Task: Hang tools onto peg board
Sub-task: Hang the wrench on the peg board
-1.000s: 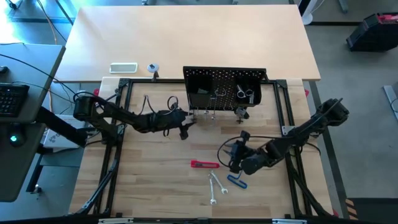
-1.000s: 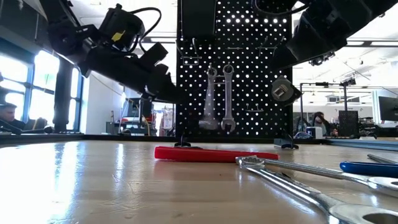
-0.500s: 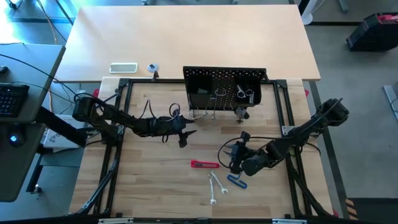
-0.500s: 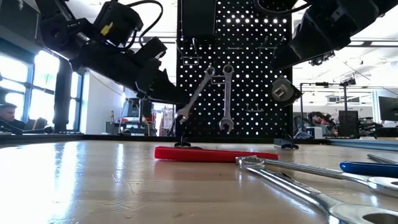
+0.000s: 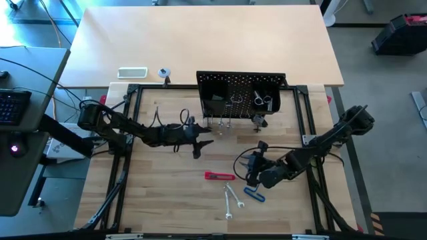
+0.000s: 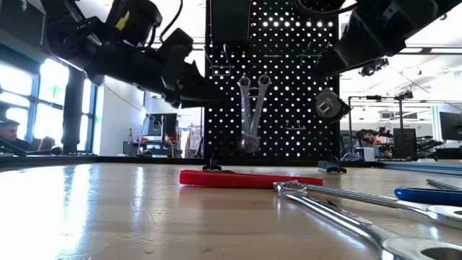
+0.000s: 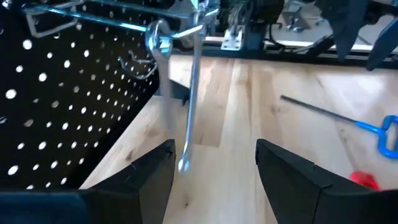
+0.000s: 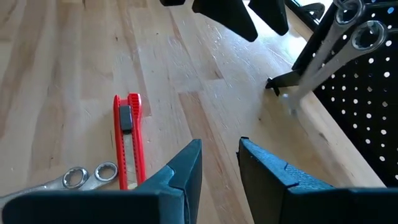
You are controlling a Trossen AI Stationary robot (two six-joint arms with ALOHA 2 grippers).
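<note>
We've got our left gripper [image 5: 203, 142] hanging just in front of the peg board [image 5: 240, 90], fingers spread wide with nothing in them, which makes sense since 2 silver wrenches [image 6: 252, 108] already hang from a hook there. The nearer one looks tilted, probably swinging. Our right gripper [image 5: 252, 170] waits over the loose tools, fingers parted a little and empty, right by the blue-ended key [image 5: 254, 193]. The red-handled tool [image 5: 219, 176] and 2 more wrenches [image 5: 231, 199] lie flat on the table [image 5: 160, 193], so that's the likely next pick.
</note>
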